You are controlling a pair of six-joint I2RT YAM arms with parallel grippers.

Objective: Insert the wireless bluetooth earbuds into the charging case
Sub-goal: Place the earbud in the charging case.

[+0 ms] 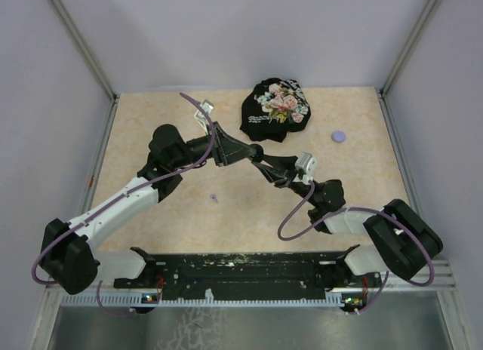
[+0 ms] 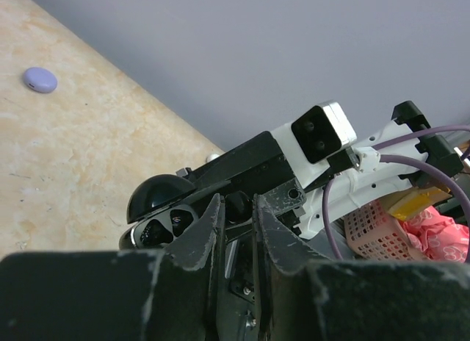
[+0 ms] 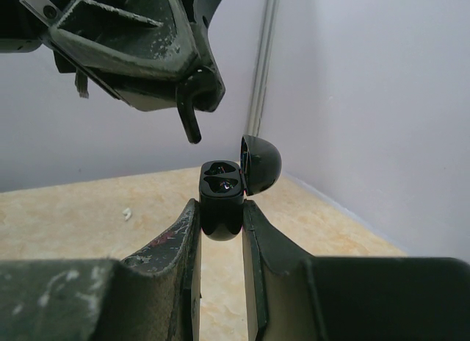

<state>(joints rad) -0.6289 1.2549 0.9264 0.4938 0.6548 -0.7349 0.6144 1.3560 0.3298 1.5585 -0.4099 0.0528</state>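
Left arm (image 1: 113, 204): rises from the near-left base, elbow high, forearm swung right toward mid-table.
Left hand (image 1: 253, 156): roughly level, fingers pinched almost together on a black earbud (image 3: 192, 125), its stem hanging below the tips.
Right arm (image 1: 343, 218): folds in from the near-right base, forearm aimed up and left.
Right hand (image 1: 272, 167): fingers clamped on the base of an open black charging case (image 3: 221, 198), held upright.
The hands face tip to tip above the table (image 1: 151, 116), left above right, close but apart.

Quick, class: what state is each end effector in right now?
Left end effector: closed, holding a black earbud.
Right end effector: closed, holding the open charging case.
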